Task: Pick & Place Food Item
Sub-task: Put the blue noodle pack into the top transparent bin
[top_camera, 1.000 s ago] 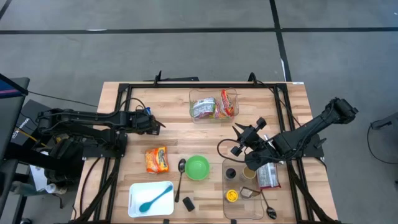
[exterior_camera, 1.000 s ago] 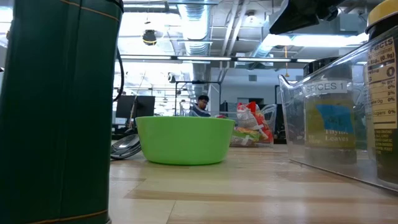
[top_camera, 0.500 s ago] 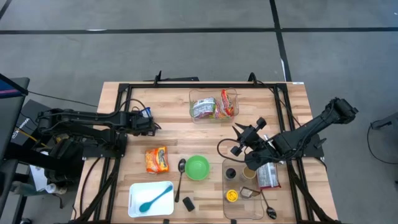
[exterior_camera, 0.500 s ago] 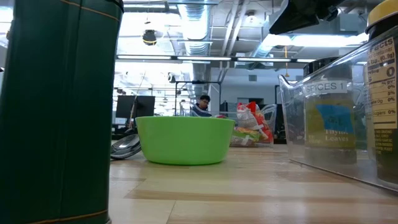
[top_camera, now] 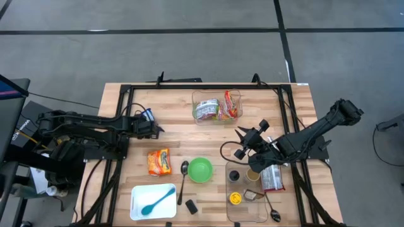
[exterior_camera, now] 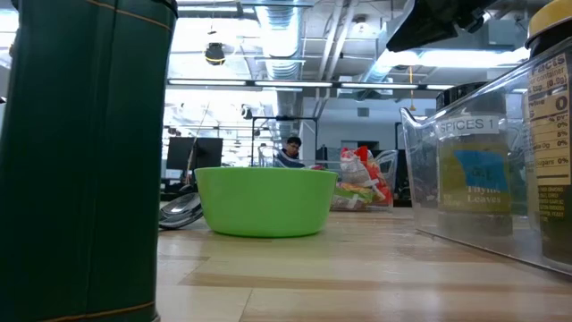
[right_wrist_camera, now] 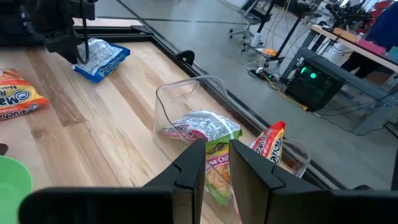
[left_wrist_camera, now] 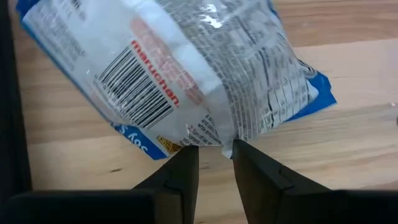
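Note:
A blue-and-white ramen packet is at the table's left, also seen in the left wrist view and the right wrist view. My left gripper points down at its edge and is part open. My right gripper hovers empty and part open right of the middle, near a clear bin of snack packets at the far middle. An orange ramen packet lies flat on the table. My left gripper's two fingers stand apart at the ramen packet's crimped end edge. The fingers come from above, pointing down. The packet spreads away from the fingers toward the far edge, and its far part seems to lie on the table.
A green bowl and a spoon sit near the middle front. A white tray with a teal spoon is at the front left. A clear spices bin and a packet stand under my right arm. A black frame rims the table.
My left gripper has lowered a little and closed further at the blue-and-white packet.

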Tool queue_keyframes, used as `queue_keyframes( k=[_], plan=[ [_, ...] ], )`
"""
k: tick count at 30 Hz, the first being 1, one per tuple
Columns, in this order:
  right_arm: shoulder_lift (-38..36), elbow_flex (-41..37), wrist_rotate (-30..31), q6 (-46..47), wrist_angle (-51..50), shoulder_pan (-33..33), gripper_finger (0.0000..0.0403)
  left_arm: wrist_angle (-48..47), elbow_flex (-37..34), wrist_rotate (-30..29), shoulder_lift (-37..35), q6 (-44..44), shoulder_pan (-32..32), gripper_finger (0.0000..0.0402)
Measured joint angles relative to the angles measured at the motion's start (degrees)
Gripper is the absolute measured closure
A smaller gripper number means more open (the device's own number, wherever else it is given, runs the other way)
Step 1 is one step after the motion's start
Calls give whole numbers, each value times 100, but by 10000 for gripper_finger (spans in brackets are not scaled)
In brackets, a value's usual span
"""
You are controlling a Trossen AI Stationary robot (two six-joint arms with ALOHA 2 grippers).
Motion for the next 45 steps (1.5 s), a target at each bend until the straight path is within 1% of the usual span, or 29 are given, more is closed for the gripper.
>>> queue_keyframes(
  k=[6, 11, 15, 19, 23, 29, 42, 45],
  plan=[
    [0, 0, -5, 0, 0, 0, 337, 171, 0, -16, 0, 83, 0, 293],
    [0, 0, -15, 0, 0, 0, 337, 401, 0, -14, 0, 340, 0, 272],
    [0, 0, -17, 5, 2, 0, 337, 534, 0, -26, 0, 350, 0, 253],
    [0, 0, -17, 44, 2, 0, 337, 559, 0, -238, 0, 355, 0, 240],
    [0, 1, -17, 46, 2, -1, 337, 679, 0, -328, 0, 356, 0, 239],
    [0, 0, -17, 46, 2, -2, 337, 694, 0, -453, 0, 356, -2, 265],
    [0, 0, -17, 46, 2, -2, 337, 720, 1, -940, 0, 356, -1, 351],
    [0, 1, -17, 46, 2, -2, 337, 720, 0, -967, 0, 356, -2, 372]
  ],
)
